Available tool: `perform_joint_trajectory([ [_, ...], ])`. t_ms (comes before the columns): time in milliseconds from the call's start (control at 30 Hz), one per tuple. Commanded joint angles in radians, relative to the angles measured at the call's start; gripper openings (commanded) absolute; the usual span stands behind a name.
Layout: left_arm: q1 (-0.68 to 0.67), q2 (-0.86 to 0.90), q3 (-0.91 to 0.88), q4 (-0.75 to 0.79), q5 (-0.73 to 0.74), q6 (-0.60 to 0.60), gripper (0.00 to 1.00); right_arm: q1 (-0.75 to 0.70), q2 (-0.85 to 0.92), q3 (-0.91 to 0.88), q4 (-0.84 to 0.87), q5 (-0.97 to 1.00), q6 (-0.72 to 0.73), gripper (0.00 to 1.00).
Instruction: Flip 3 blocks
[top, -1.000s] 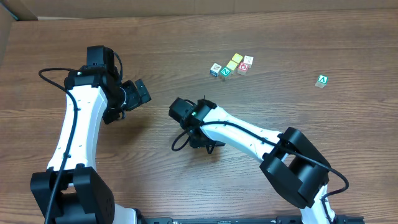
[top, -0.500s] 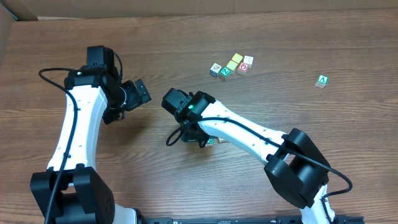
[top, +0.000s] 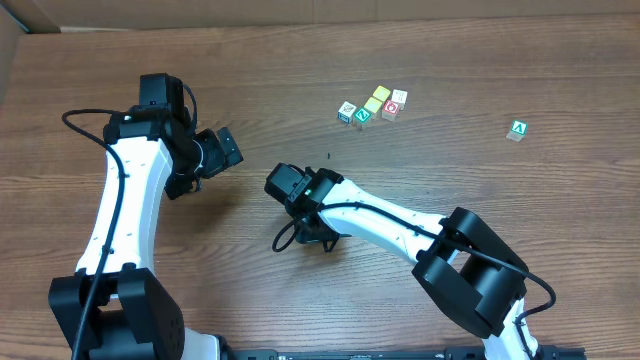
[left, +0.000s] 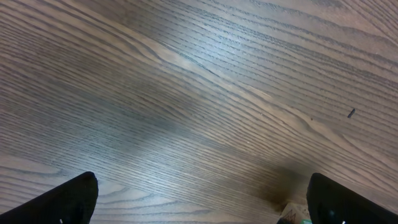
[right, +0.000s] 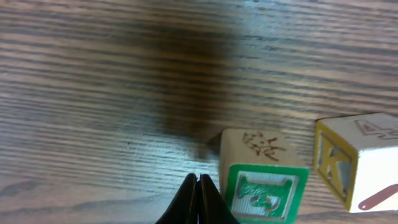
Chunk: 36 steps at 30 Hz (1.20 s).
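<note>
The right gripper (right: 198, 200), jaws pinched together on nothing, sits just at nine o'clock of the green-picture block (right: 266, 190), with the yellow-letter block (right: 354, 165) at its three. Next, I reckon, it must tip that block over. The left gripper (left: 199, 202) hangs with jaws apart.

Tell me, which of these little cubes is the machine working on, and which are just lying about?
Job: green-picture cube; yellow K cube, both by the right pincer.
Lying about: cluster of cubes; lone green A cube.
</note>
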Motion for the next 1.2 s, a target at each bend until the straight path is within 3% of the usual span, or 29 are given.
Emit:
perform_joint_trajectory([
  [0, 0.004, 0.006, 0.013, 0.001, 0.004, -0.014, 1.0, -0.002, -0.005, -0.007, 0.014, 0.044, 0.001, 0.04],
  [1167, 0.004, 0.006, 0.013, 0.001, 0.004, -0.014, 1.0, -0.004, -0.005, -0.007, -0.018, 0.171, 0.0, 0.04],
])
